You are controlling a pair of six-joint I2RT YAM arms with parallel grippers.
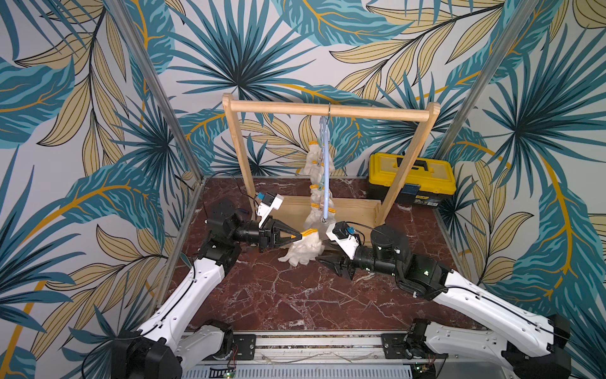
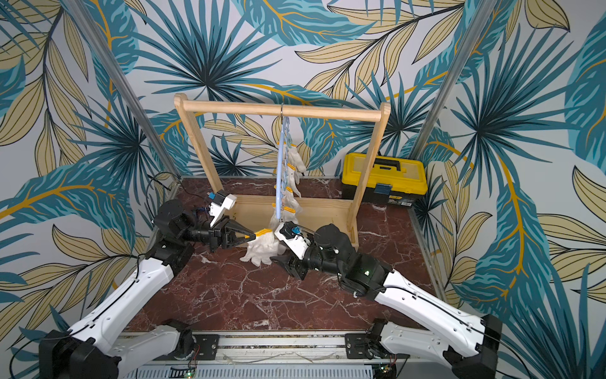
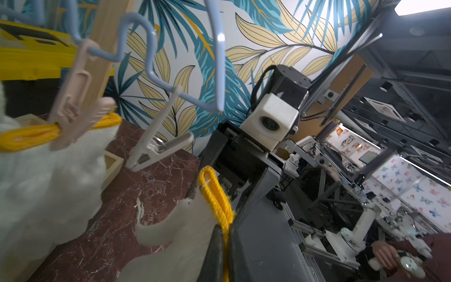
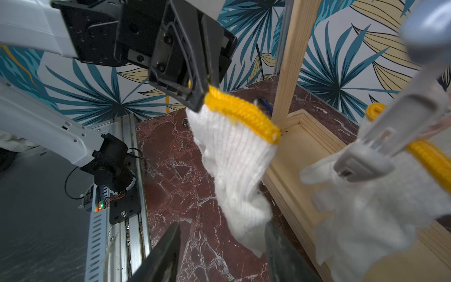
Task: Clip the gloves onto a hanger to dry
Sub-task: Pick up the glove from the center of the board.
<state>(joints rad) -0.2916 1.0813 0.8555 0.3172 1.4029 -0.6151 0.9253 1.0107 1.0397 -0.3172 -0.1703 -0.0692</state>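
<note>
Left gripper [image 1: 299, 235]: jaws clamped on yellow cuff of loose glove [image 1: 303, 251]; glove hangs below tips, just in front of wooden rack [image 1: 328, 111] base.
Right gripper [image 4: 220, 254]: jaws apart, glove's finger end to their left, ungripped.
Hanger [image 1: 324, 183]: hooked on rack rail; other gloves [image 1: 314, 197] clipped along it.

Yellow-cuffed white gloves [image 1: 304, 250], pale-blue hanger [image 1: 325, 183], maroon marbled table [image 1: 295, 295]

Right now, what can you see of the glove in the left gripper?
The glove is white ribbed knit with a yellow cuff. The left gripper is shut on one cuff end, so it hangs limp, fingers down, by the rack base. Its fingertips dangle to the left of the open jaws of the right gripper; contact unclear.
</note>
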